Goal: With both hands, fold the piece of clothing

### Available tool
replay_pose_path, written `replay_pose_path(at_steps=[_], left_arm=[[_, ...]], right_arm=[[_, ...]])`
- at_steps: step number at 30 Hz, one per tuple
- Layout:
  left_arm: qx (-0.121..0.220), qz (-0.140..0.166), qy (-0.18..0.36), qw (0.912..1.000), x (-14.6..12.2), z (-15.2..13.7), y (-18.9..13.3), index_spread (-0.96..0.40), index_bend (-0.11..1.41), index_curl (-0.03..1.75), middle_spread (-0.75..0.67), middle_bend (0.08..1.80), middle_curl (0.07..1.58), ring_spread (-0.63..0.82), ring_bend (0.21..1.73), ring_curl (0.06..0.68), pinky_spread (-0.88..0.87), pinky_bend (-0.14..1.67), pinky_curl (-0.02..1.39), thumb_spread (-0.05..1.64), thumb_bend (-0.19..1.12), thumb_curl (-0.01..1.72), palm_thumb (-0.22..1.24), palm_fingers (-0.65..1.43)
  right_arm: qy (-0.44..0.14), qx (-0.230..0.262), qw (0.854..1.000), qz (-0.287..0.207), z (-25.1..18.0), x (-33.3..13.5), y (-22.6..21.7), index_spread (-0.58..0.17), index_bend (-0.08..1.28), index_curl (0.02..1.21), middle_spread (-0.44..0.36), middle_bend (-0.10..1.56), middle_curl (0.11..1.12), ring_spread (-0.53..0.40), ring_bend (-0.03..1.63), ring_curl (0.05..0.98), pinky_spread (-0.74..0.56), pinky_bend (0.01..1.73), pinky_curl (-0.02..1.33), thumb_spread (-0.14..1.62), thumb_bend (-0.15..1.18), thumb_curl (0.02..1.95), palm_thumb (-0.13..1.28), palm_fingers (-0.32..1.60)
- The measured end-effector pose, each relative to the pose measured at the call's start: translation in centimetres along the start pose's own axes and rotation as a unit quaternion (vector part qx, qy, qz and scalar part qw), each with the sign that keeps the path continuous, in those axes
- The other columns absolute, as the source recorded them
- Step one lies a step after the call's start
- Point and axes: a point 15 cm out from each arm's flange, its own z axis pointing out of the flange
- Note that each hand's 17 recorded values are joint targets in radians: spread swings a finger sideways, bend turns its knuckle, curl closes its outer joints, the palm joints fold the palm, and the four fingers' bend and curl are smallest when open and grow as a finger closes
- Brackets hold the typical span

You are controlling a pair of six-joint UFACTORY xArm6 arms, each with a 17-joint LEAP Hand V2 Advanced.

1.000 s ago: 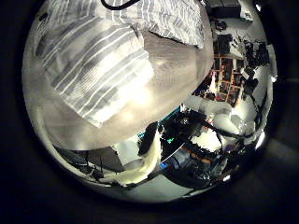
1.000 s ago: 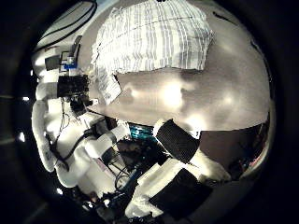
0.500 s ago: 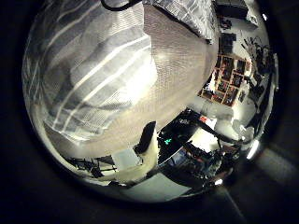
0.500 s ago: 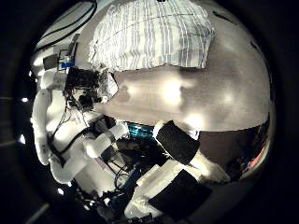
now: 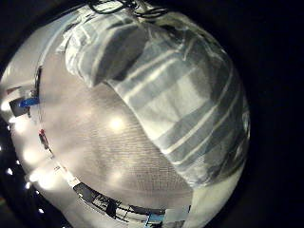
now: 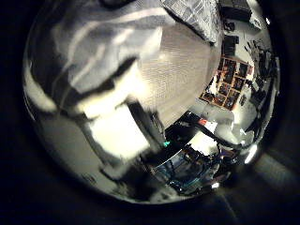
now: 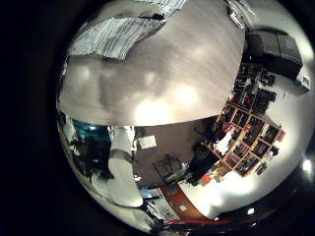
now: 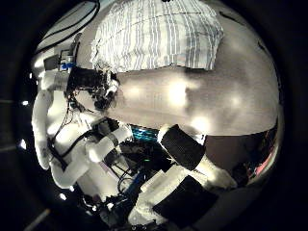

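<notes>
We see the striped garment point(image 8: 159, 37) on the table point(image 8: 192, 96); our left hand point(image 8: 91, 82) touches its corner, grip unclear; right hand's fingers unseen.

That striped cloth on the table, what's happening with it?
A two-armed robot is set to fold this striped piece of clothing, which lies spread on the table. The left robot hand is down at one edge of the cloth, which fills much of its palm views. The right robot hand is over bare table beside it, not touching the cloth. No fold shows yet.
</notes>
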Motion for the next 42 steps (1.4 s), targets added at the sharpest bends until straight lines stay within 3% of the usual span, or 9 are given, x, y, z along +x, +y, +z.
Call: replay_pose_path(at_steps=[6,12,16,21,28,35,39,40,42], left_arm=[[0.029,0.002,-0.008,0.9996,-0.2,-1.1,-0.7,-0.34,0.44,0.53,-0.33,0.87,0.77,-0.4,1.26,0.479,-0.38,1.02,0.6,1.02,0.1,0.44,0.82,1.21],[0.055,0.003,-0.01,0.9984,-0.1,-3.3,-1.0,-0.5,0.66,0.71,-0.44,1.0,0.89,-0.42,1.41,0.54,-0.47,1.22,0.72,1.0,0.08,0.5,0.91,1.12],[0.054,0.008,-0.009,0.9985,0.6,-5.1,-0.7,-0.56,0.72,0.81,-0.48,1.05,0.95,-0.42,1.46,0.558,-0.5,1.27,0.76,0.99,0.05,0.54,0.93,1.06],[0.043,0.011,-0.007,0.999,1.0,-6.8,0.1,-0.61,0.73,0.92,-0.51,1.08,1.0,-0.42,1.5,0.569,-0.52,1.29,0.8,0.99,0.02,0.57,0.95,1.02],[0.043,0.015,-0.008,0.9989,1.5,-8.0,0.7,-0.66,0.71,1.05,-0.54,1.09,1.04,-0.41,1.53,0.57,-0.54,1.3,0.85,1.0,-0.01,0.6,0.96,0.99],[0.048,0.018,-0.008,0.9987,1.8,-9.1,0.5,-0.69,0.68,1.15,-0.56,1.09,1.07,-0.41,1.55,0.565,-0.55,1.3,0.88,1.0,-0.01,0.62,0.96,0.98],[0.042,0.02,-0.008,0.9989,1.9,-9.3,0.8,-0.7,0.66,1.19,-0.57,1.09,1.09,-0.4,1.55,0.562,-0.55,1.29,0.89,1.0,-0.01,0.62,0.96,0.98],[0.04,0.02,-0.008,0.999,1.9,-9.2,0.9,-0.71,0.65,1.2,-0.57,1.09,1.09,-0.4,1.55,0.561,-0.56,1.29,0.89,1.0,-0.01,0.63,0.95,0.98],[0.039,0.02,-0.009,0.999,1.8,-9.3,1.2,-0.71,0.64,1.22,-0.57,1.09,1.1,-0.4,1.56,0.559,-0.56,1.28,0.9,1.0,-0.01,0.63,0.95,0.98]], right_arm=[[0.0,-0.003,1.0,0.001,0.2,0.0,0.0,-0.367,0.16,0.28,-0.032,0.31,0.36,0.038,0.64,0.214,0.38,0.67,0.18,1.26,-0.02,0.33,0.51,0.22],[-0.005,-0.042,0.999,-0.006,2.5,-0.1,-0.9,-0.365,0.15,0.27,-0.04,0.31,0.36,0.027,0.65,0.217,0.37,0.67,0.18,1.25,-0.02,0.33,0.5,0.22],[-0.008,-0.071,0.997,-0.009,4.7,-0.1,-2.1,-0.341,0.14,0.27,-0.041,0.32,0.37,0.008,0.66,0.222,0.34,0.67,0.18,1.23,-0.02,0.33,0.48,0.2],[-0.001,-0.039,0.999,-0.021,6.4,-0.6,-5.8,-0.317,0.15,0.26,-0.05,0.32,0.37,-0.013,0.69,0.229,0.3,0.67,0.19,1.17,-0.03,0.33,0.46,0.2],[0.006,-0.042,0.998,-0.045,11.9,-2.6,-7.0,-0.279,0.17,0.27,-0.068,0.34,0.38,-0.064,0.73,0.241,0.27,0.64,0.18,1.11,-0.02,0.35,0.47,0.24],[0.024,-0.076,0.996,-0.047,14.1,-3.0,-8.3,-0.263,0.18,0.29,-0.075,0.32,0.38,-0.088,0.73,0.245,0.25,0.62,0.17,1.08,-0.02,0.35,0.48,0.27],[0.031,-0.072,0.996,-0.04,14.1,-2.8,-8.8,-0.281,0.19,0.31,-0.132,0.4,0.4,-0.179,0.82,0.263,0.12,0.59,0.15,1.07,-0.01,0.36,0.53,0.47],[0.031,-0.068,0.996,-0.04,14.1,-2.8,-9.0,-0.301,0.18,0.3,-0.163,0.44,0.41,-0.215,0.87,0.267,0.02,0.68,0.15,1.07,-0.01,0.36,0.55,0.67],[0.032,-0.062,0.997,-0.04,14.0,-2.8,-9.3,-0.339,0.18,0.32,-0.2,0.48,0.44,-0.256,0.95,0.298,-0.16,0.81,0.17,1.08,0.0,0.37,0.59,0.88]])
